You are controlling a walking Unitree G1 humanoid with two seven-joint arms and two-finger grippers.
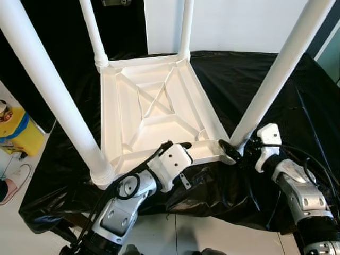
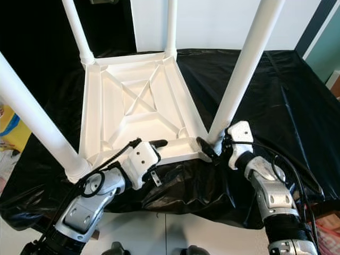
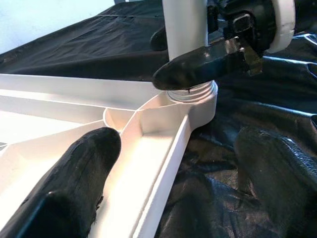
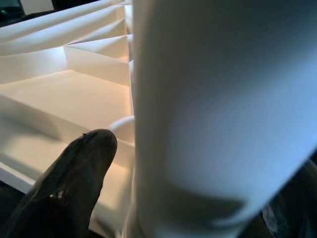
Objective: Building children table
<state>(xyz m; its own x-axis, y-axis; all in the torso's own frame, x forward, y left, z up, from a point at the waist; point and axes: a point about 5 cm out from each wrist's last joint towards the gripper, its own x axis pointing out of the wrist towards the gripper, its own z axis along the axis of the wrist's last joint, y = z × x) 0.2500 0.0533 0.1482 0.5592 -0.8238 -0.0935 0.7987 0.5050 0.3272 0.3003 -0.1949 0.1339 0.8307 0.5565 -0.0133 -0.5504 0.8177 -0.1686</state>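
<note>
The white plastic table [image 1: 154,106] lies upside down (ribbed underside up), four round legs [image 1: 276,77] standing upright at its corners.

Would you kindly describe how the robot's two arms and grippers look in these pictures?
Both arms are silver metal segments with black joints and loose black cables. The left gripper has a white blocky housing, a small metal bracket, and long black rounded fingers. The right gripper has a similar white housing and black fingers.

Setting: indoor room, prob. home or test space; exact type unclear. Evidence: work surface w/ crinkled glossy black plastic sheet [image 1: 297,101]; pale tiled floor [image 1: 175,234]; plain white wall panel [image 1: 239,24]; yellow-and-blue plastic container [image 1: 16,130] on floor nearby.
</note>
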